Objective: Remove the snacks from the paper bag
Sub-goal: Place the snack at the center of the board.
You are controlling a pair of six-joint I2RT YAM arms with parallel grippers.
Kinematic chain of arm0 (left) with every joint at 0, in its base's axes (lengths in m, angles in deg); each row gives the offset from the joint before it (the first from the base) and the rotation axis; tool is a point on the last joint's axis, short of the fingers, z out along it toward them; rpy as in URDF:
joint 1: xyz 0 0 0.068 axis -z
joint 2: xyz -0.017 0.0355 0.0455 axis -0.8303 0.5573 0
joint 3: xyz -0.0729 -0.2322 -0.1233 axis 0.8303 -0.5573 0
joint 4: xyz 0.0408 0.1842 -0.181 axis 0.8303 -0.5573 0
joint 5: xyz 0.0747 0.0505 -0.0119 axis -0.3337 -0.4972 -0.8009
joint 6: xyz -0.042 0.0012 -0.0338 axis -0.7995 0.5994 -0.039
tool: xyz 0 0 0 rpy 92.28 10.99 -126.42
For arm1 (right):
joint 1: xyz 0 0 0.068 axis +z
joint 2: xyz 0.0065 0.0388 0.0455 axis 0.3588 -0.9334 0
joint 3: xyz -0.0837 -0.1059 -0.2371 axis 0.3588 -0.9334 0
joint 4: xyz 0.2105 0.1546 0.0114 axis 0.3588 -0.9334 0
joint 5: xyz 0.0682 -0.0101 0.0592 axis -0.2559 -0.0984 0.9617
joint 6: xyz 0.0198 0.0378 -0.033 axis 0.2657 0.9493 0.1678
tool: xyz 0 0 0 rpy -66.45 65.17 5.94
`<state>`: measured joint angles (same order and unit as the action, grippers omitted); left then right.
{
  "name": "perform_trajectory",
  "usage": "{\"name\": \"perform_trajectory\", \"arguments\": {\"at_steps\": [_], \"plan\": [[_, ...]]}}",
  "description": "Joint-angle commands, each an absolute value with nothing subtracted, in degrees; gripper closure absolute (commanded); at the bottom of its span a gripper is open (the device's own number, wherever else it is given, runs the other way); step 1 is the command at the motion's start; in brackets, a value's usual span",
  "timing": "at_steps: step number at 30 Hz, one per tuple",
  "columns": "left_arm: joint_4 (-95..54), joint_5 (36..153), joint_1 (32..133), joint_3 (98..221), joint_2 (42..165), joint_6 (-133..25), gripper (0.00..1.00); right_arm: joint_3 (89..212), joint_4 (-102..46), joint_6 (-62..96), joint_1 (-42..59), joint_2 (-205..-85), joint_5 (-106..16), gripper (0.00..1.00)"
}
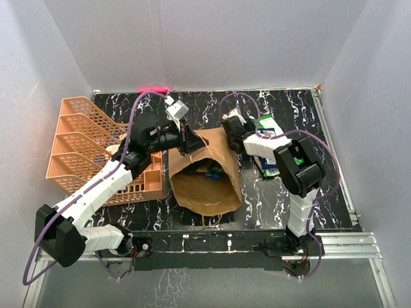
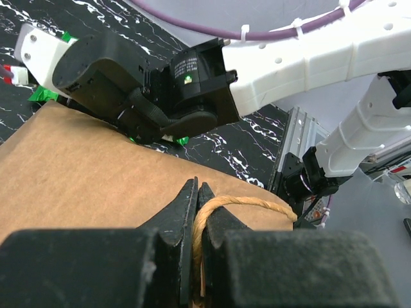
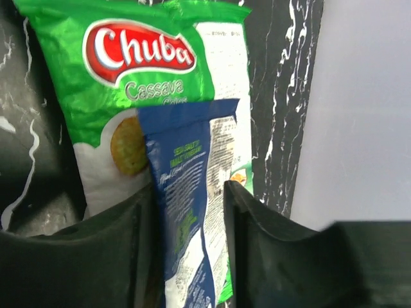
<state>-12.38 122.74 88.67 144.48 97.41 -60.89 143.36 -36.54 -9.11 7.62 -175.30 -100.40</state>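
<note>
The brown paper bag [image 1: 209, 186] lies in the middle of the table with its mouth open, and several blue and green packets [image 1: 207, 170] show inside. My left gripper [image 1: 188, 142] is shut on the bag's twisted paper handle [image 2: 257, 206], pinched between its tips [image 2: 198, 186] above the bag's side [image 2: 77, 173]. My right gripper [image 3: 188, 189] is just right of the bag's upper edge, opening around a narrow dark blue packet [image 3: 186, 167]. A green Chuba packet [image 3: 128, 70] lies on the table beyond it, also visible from above [image 1: 266, 122].
An orange lattice organizer [image 1: 83, 147] stands at the left under my left arm. Another packet [image 1: 270, 168] lies on the table under my right forearm. White walls close the table at the back and right. The metal rail [image 1: 334, 240] runs along the near edge.
</note>
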Motion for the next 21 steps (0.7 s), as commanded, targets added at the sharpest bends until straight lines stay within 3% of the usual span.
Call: {"name": "perform_trajectory", "arguments": {"at_steps": [1, 4, 7, 14, 21], "plan": [[-10.7, 123.2, 88.0, 145.8, 95.5, -60.6, 1.00, 149.1, -43.7, 4.2, 7.6, -170.1, -100.1, 0.42], [-10.1, 123.8, 87.7, 145.7, 95.9, -61.3, 1.00, 147.4, -51.6, 12.7, 7.6, -160.8, -92.7, 0.16], [-9.5, 124.4, 87.5, 145.7, 96.2, -61.9, 1.00, 143.8, -55.8, 18.8, 7.4, -151.0, -85.5, 0.02], [-9.6, 124.2, 87.2, 145.6, 96.4, -61.7, 1.00, 129.2, -57.5, 25.0, 7.4, -128.3, -70.8, 0.02], [-9.9, 124.1, 87.2, 145.6, 97.0, -61.7, 1.00, 125.5, -57.3, 28.3, 7.3, -109.1, -48.1, 0.02]]}}
